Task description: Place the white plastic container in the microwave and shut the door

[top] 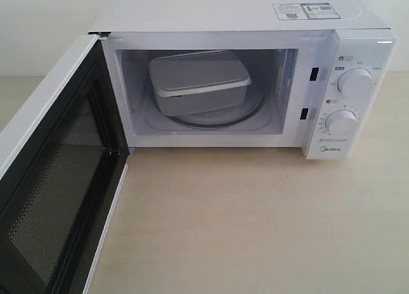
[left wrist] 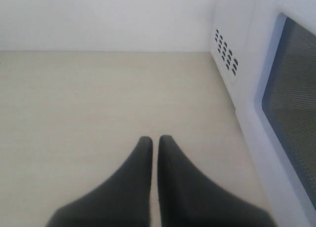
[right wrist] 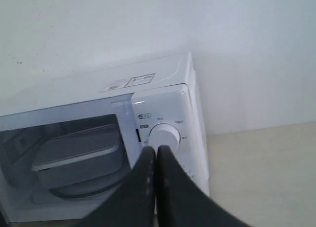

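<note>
While your left gripper [left wrist: 155,140] shows its black fingers drawn together with only a hairline slit between them, it grips nothing and touches nothing. Your right gripper [right wrist: 156,150] is likewise closed tight and empty, and its tips line up with the upper dial [right wrist: 164,135] in the right wrist view.

You find the white plastic container [top: 199,82] inside the microwave [top: 236,13], lid on, resting on the glass turntable [top: 252,112] in the upper middle of the exterior frame, turned slightly askew. It lies well apart from both grippers. The right wrist view sees it [right wrist: 79,153] deep in the cavity beyond the fingers.

You see the door [top: 57,179] swung wide open across the lower left of the exterior frame, its black mesh inner face showing. The left gripper is near the door's outer side [left wrist: 291,113], beside the microwave's vent slots [left wrist: 226,54].

Everything stands on a pale wood-grain table [top: 255,224] against a plain white wall [left wrist: 98,19]. Two stickers [top: 305,11] sit on the microwave's top, and a lower dial [top: 341,123] is at the right.
</note>
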Available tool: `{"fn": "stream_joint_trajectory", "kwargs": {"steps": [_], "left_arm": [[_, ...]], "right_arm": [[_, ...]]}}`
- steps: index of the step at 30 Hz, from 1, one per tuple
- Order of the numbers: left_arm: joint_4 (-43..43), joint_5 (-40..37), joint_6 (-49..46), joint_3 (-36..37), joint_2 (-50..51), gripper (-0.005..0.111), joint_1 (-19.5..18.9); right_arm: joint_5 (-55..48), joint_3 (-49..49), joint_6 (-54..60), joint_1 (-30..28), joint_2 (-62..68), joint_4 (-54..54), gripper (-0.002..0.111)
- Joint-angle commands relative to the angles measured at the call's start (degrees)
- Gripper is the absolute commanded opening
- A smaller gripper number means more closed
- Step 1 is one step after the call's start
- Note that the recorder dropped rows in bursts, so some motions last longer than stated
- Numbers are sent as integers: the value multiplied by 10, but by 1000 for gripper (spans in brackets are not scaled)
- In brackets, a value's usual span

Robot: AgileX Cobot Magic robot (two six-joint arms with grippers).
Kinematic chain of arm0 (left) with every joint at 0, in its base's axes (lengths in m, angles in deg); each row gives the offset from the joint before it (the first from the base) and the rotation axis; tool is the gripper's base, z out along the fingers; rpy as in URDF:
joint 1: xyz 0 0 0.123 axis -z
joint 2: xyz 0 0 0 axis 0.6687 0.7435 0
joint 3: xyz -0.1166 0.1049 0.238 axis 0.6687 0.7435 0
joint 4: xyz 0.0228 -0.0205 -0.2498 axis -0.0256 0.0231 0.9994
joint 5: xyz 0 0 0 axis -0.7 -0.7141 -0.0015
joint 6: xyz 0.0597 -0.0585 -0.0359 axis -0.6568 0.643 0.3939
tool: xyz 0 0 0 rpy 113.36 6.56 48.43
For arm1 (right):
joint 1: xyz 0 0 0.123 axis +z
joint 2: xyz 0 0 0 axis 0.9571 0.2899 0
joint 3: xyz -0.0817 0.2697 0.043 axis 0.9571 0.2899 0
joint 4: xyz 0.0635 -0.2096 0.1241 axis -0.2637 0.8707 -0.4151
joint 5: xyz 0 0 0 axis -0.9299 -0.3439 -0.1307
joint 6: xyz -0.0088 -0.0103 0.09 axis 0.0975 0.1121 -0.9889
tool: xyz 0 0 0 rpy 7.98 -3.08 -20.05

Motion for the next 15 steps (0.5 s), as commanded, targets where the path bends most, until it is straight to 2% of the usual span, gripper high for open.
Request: {"fn": "stream_joint_trajectory", "kwargs": {"steps": [1,10,15], "left_arm": [[1,8,2,1,-2,4,-2],[1,8,2,1,-2,4,-2],[1,8,2,1,-2,4,-2]], "right_arm": [[7,37,28,-33,-42,8,0],[19,103,26,-33,-42,15,0],[-3,103,20,-33,-42,126,0]]}}
